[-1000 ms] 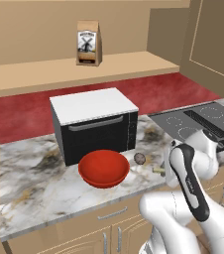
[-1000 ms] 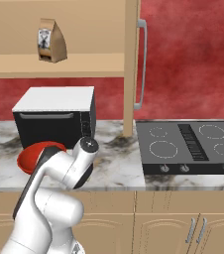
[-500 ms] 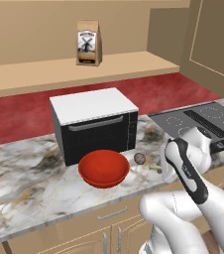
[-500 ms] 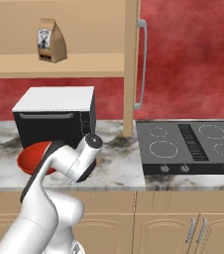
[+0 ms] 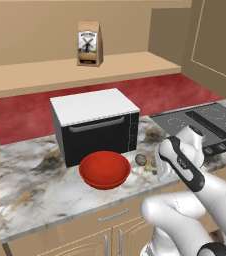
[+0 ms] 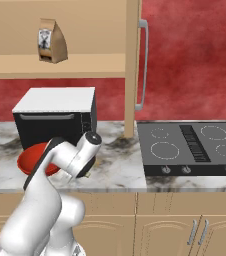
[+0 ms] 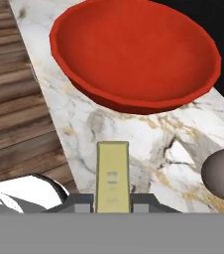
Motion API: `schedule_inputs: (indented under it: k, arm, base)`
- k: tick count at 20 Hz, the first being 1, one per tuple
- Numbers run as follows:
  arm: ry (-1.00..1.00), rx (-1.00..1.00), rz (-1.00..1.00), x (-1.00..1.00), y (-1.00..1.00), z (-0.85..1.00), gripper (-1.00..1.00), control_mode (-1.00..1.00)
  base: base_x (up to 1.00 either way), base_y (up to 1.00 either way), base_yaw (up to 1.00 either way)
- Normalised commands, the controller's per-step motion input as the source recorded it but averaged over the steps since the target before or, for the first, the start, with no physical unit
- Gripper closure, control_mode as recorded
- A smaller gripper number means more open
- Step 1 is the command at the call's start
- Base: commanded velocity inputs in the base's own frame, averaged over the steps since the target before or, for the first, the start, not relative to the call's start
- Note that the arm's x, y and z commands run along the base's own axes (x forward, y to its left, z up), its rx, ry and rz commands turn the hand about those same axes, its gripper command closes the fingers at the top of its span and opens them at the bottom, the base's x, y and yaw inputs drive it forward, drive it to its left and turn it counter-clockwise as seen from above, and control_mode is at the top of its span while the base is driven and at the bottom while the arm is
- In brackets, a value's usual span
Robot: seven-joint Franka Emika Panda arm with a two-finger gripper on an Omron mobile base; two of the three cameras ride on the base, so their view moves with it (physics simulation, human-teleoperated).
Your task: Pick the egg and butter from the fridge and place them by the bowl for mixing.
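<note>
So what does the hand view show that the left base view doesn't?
Hand view alone: a clear look at the butter, a pale-yellow stick clamped between the jaws just above the marble counter, plus wooden floor beyond the counter edge. Left base view alone: the microwave, the cooktop, and a brown bag on the shelf. Both share the red bowl and the egg beside it.
</note>
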Motion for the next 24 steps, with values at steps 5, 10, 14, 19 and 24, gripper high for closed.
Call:
schedule_inputs:
  k: [5,10,14,19,24]
  arm:
    - [-0.08,0.0,-0.03,0.0,0.31,-0.24,1.0,-1.0]
    - [-0.07,0.07,-0.09,-0.15,0.16,-0.19,1.0,-1.0]
    - [-0.07,0.08,-0.11,-0.22,0.13,-0.22,-1.0,-1.0]
    - [-0.09,0.07,-0.08,-0.11,0.19,-0.15,-1.0,-1.0]
    - [-0.08,0.07,-0.07,0.0,0.2,-0.16,-1.0,-1.0]
  base:
    - [0.0,0.0,0.0]
    - [0.0,0.0,0.0]
    - [0.0,0.0,0.0]
    - [0.0,0.0,0.0]
    - [0.0,0.0,0.0]
